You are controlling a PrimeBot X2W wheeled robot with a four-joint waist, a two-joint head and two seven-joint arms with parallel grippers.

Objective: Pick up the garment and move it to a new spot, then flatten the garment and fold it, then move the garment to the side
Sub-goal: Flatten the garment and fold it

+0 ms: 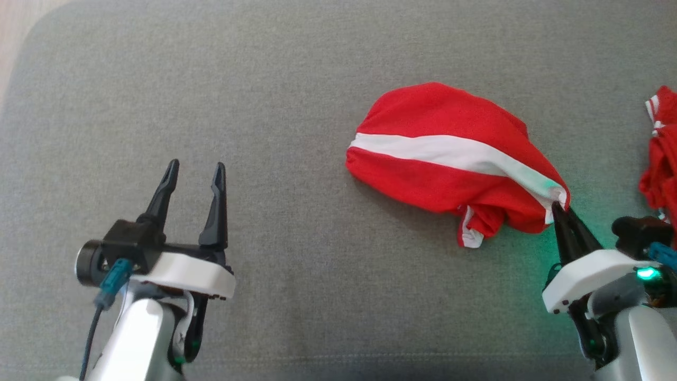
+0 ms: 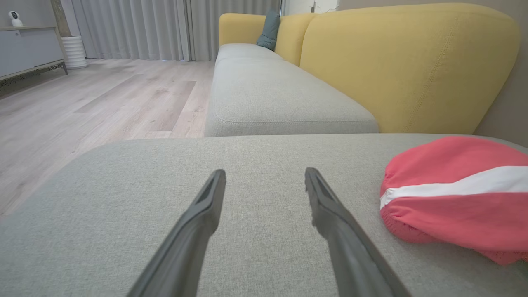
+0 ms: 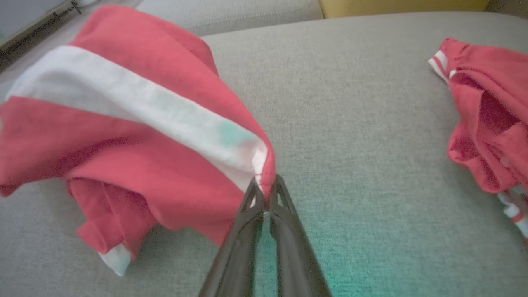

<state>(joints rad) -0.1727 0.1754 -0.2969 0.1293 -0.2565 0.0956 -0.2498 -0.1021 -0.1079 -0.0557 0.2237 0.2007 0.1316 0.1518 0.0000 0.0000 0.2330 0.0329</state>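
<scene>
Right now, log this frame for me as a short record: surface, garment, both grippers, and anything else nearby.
surface: grey cushion
garment: red garment with a white stripe, bunched up, lying on the cushion
right gripper: shut on the garment's near corner
left gripper: open, holding nothing, apart from the garment
other: second red cloth at the head view's right edge; yellow sofa back behind

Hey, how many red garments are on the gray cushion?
2. The white-banded garment lies mid-cushion, a corner pinched by the right gripper; the second garment sits bunched at the head view's right edge, partly cut off. More may be out of frame.
</scene>
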